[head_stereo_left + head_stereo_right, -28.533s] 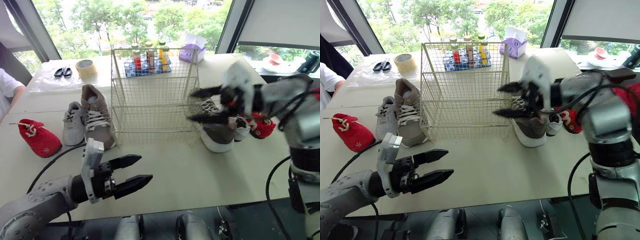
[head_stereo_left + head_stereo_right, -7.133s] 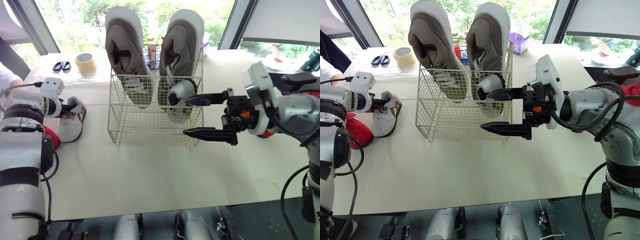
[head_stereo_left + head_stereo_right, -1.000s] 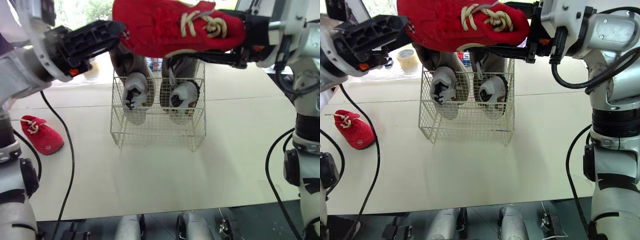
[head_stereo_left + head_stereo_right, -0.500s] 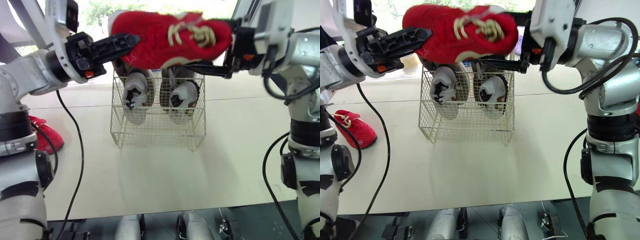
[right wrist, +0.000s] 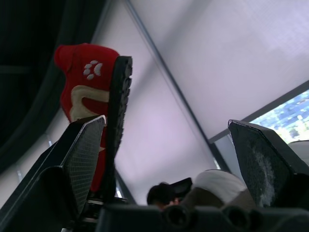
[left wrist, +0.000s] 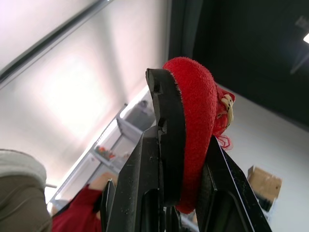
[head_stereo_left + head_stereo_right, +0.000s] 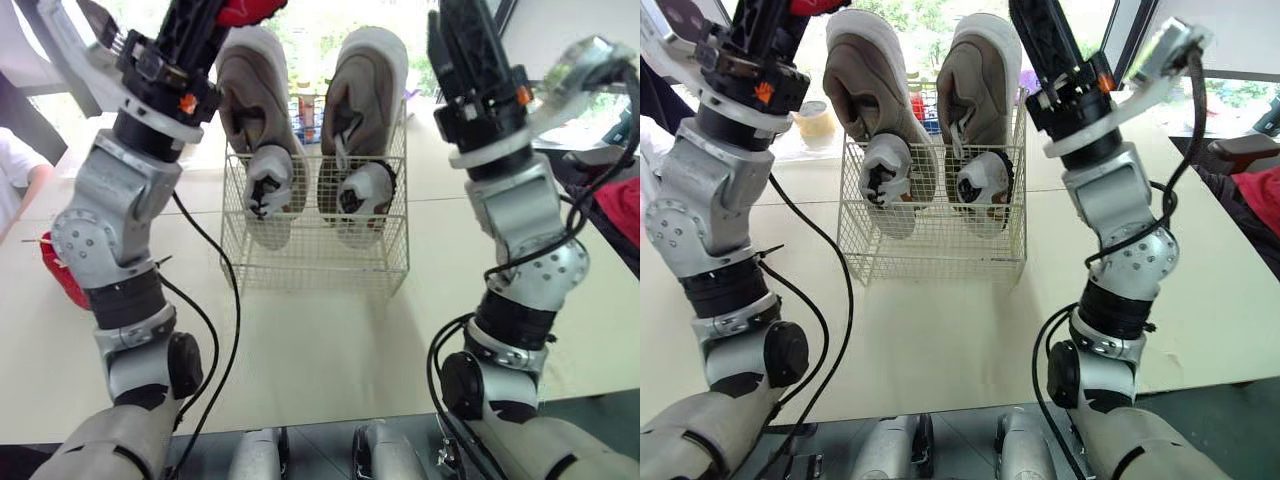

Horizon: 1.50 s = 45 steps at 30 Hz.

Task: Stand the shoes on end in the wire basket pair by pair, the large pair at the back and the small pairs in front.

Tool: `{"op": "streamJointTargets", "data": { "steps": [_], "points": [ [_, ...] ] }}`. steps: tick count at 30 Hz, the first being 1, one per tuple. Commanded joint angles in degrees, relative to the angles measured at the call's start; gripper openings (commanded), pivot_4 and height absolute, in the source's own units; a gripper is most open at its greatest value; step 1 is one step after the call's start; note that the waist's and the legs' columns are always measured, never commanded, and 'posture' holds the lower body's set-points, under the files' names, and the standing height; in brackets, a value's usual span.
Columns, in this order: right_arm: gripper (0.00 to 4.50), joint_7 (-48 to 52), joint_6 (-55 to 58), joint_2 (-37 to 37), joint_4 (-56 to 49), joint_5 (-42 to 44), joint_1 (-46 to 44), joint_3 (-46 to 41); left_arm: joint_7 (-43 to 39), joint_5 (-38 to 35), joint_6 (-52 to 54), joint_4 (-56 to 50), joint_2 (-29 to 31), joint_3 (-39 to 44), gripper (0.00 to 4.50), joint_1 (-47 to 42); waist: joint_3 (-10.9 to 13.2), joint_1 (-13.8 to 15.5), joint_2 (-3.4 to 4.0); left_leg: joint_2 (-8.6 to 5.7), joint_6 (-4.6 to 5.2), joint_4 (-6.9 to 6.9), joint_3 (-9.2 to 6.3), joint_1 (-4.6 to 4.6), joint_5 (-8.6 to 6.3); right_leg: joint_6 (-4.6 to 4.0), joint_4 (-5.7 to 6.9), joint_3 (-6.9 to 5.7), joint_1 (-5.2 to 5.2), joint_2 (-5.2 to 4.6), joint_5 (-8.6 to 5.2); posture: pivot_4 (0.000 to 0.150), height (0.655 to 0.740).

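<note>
The wire basket (image 7: 320, 262) holds two large taupe shoes (image 7: 250, 95) standing on end at the back. Two small grey-and-white shoes (image 7: 268, 195) stand in front of them. Both arms are raised high above the table. My left gripper (image 7: 215, 18) is shut on a small red shoe (image 6: 199, 121), pinching its fabric between the fingers (image 6: 159, 145). My right gripper (image 5: 176, 145) points upward beside it, wide open with nothing between its pads. The second red shoe (image 7: 55, 272) lies on the table at the left, mostly hidden behind my left arm.
A person's sleeve (image 7: 15, 165) shows at the far left edge. A tape roll (image 7: 812, 122) and a rack of bottles (image 7: 308, 108) sit behind the basket. A red object (image 7: 615, 208) lies at the far right. Bare tabletop (image 7: 330, 340) spreads in front of the basket.
The left gripper has shut on the red shoe and the right gripper has let it go and opened. Both arms have swung upward, the left carrying the shoe.
</note>
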Motion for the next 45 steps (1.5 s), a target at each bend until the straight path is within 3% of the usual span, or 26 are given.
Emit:
{"op": "streamJointTargets", "data": {
  "steps": [1,17,20,24,25,28,32,35,37,40,42,45],
  "points": [
    [4.42,-0.57,-1.64,1.07,-0.6,1.34,-3.03,2.26,-1.93,0.5,-1.25,-2.33,-0.59,-1.3,0.21,0.11,0.0,0.16,-0.01,0.0,0.01,0.0,-0.01,0.0,-0.01,0.0,0.0,0.0,0.0,0.0,0.0,0.15,0.6938],
    [4.42,1.09,-4.92,-1.02,1.3,-1.03,-8.04,5.03,-5.91,5.78,0.59,-3.83,0.14,-6.77,0.21,5.98,-0.01,0.16,-0.01,0.0,0.06,0.02,-0.03,-0.05,-0.04,0.0,-0.02,-0.02,-0.02,0.0,0.0,0.15,0.6938],
    [3.6,1.7,-4.83,-1.3,1.01,-1.39,-8.09,5.79,-6.36,6.77,0.14,-4.01,0.2,-6.89,0.21,6.13,-0.01,0.12,-0.01,0.0,0.07,0.01,-0.03,-0.05,-0.04,0.0,-0.03,-0.02,-0.02,0.01,0.0,0.15,0.6938],
    [1.63,2.26,-4.46,-1.49,0.66,-1.34,-7.83,6.58,-7.41,8.33,-0.12,-4.49,0.34,-7.02,0.21,6.26,-0.01,0.11,-0.01,0.0,0.07,0.0,-0.02,-0.06,-0.04,0.0,-0.04,-0.02,-0.03,0.01,0.0,0.15,0.6938],
    [1.18,2.26,-4.54,-1.54,0.72,-1.38,-7.86,6.54,-7.67,8.77,-0.13,-4.7,0.38,-7.09,0.71,6.32,-0.01,0.11,-0.01,0.0,0.07,0.0,-0.02,-0.06,-0.04,0.0,-0.04,-0.02,-0.03,0.01,0.0,0.15,0.6938],
    [1.15,2.92,-4.57,-2.2,1.17,-1.14,-8.2,5.97,-7.66,10.77,0.72,-6.57,1.54,-7.93,1.94,7.57,-0.01,0.09,-0.01,-0.01,0.07,0.0,-0.02,-0.05,-0.04,0.0,-0.04,-0.02,-0.03,0.01,0.0,0.15,0.6938],
    [1.15,5.98,-3.54,-6.32,2.31,-2.68,-9.04,5.59,-6.26,16.07,1.79,-11.19,5.02,-9.96,3.97,10.59,0.0,0.02,-0.01,0.0,0.07,-0.08,-0.02,-0.06,-0.04,0.0,-0.09,-0.02,-0.04,0.01,0.0,0.15,0.6938],
    [1.15,11.73,-1.04,-14.4,3.92,-4.12,-9.58,4.59,-6.02,20.36,1.86,-17.49,8.93,-10.57,3.97,14.53,0.0,0.16,0.0,-0.01,0.11,-0.14,0.0,-0.07,-0.07,0.0,-0.15,-0.02,-0.06,0.0,0.0,0.15,0.6938],
    [1.15,21.89,2.88,-25.86,6.6,-6.08,-8.66,4.09,-6.6,19.43,3.8,-22.12,13.49,-9.55,3.97,18.7,0.01,0.28,-0.01,-0.01,0.12,-0.17,0.0,-0.08,-0.07,0.0,-0.22,-0.02,-0.06,0.0,0.0,0.15,0.6938],
    [1.15,33.69,6.49,-36.95,8.74,-8.62,-7.07,5.84,-5.7,17.78,4.71,-26.03,17.5,-8.45,3.97,24.49,0.01,0.24,-0.01,-0.01,0.2,-0.23,0.01,-0.11,-0.12,0.0,-0.35,-0.03,-0.06,0.0,-0.01,0.15,0.6938],
    [1.15,39.63,8.17,-41.36,8.67,-10.08,-5.81,7.72,-3.98,16.62,3.95,-27.76,18.25,-7.39,3.97,28.59,0.01,0.02,-0.01,0.0,0.33,-0.28,0.03,-0.07,-0.2,-0.01,-0.38,-0.02,-0.06,0.0,-0.01,0.15,0.6938],
    [1.15,44.77,8.68,-43.59,7.42,-12.28,-3.37,9.81,-1.7,21.09,1.55,-31.22,17.31,-7.88,3.97,33.75,0.01,-0.49,-0.01,0.03,0.37,-0.32,0.02,0.0,-0.23,-0.02,-0.34,0.0,-0.06,0.03,-0.01,0.15,0.6938]
  ]
}}
